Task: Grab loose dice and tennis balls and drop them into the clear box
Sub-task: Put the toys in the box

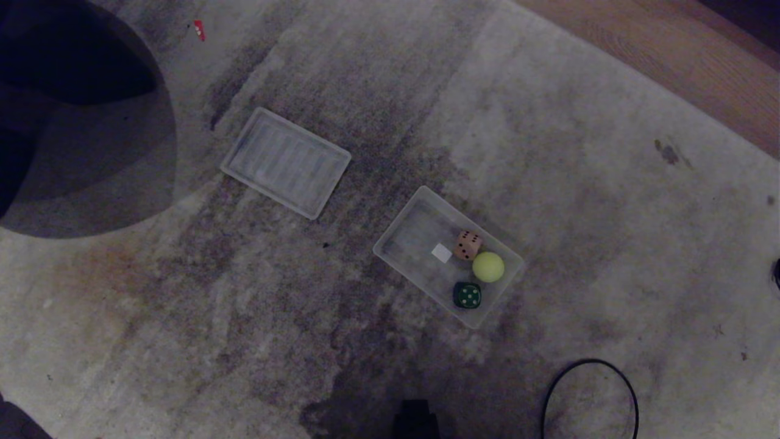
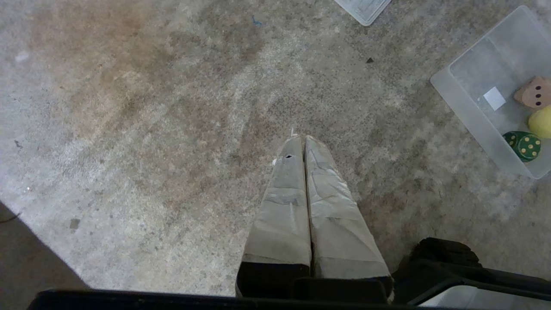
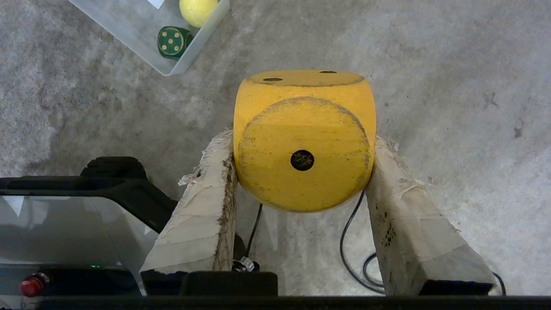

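Sitting between right jaws: yellow die [image 3: 304,142]

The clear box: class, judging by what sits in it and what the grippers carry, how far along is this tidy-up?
Done: the clear box on the carpet already holds a tan die, a tennis ball and a green die.
In hand: the right gripper is clamped on a yellow die, not yet over the box.
Left: dropping that die in. The left gripper is shut and empty. No other loose pieces show.
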Tool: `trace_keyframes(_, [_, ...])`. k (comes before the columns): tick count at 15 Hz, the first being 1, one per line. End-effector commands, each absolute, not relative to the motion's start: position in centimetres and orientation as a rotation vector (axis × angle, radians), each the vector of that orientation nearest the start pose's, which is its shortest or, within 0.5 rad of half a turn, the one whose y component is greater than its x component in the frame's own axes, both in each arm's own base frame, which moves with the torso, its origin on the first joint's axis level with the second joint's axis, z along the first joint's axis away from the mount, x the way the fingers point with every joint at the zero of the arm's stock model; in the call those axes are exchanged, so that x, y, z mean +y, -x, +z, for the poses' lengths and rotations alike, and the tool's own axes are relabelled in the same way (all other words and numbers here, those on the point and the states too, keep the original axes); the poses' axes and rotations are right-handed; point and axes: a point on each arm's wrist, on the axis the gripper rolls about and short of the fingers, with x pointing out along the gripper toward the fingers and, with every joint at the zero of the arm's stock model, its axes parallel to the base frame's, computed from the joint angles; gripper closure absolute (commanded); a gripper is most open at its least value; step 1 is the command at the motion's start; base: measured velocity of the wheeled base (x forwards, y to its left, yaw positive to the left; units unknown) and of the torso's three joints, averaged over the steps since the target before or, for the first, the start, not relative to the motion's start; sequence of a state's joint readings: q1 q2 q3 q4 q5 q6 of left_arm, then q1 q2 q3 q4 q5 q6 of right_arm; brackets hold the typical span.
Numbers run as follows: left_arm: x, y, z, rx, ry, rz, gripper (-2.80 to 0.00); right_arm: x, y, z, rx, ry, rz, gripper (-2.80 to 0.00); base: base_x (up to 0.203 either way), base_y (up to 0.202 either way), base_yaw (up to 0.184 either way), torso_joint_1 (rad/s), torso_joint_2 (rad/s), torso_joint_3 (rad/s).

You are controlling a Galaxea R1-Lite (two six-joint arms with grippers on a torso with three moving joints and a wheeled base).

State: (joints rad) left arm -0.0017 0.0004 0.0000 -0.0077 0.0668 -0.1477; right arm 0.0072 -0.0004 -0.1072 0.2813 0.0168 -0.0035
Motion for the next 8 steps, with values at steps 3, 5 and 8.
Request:
trace_keyframes(3, [0.2, 2.3, 7.6, -0.011, 0.149, 0.065, 0.0, 0.0, 3.1, 7.9, 0.216, -0.022, 0.022, 0.0, 0.0, 0.0, 0.0, 0.001, 0.0, -0.009])
trace_keyframes(5, [0.2, 2.3, 7.6, -0.012, 0.149, 0.065, 0.0, 0.0, 2.5, 9.6, 0.259, -0.096, 0.021, 0.0, 0.0, 0.0, 0.0, 0.0, 0.0, 0.0])
trace_keyframes(8, [0.2, 2.3, 7.6, -0.013, 0.149, 0.065, 0.0, 0.1, -0.2, 13.1, 0.393, -0.225, 0.025, 0.0, 0.0, 0.0, 0.0, 0.0, 0.0, 0.0])
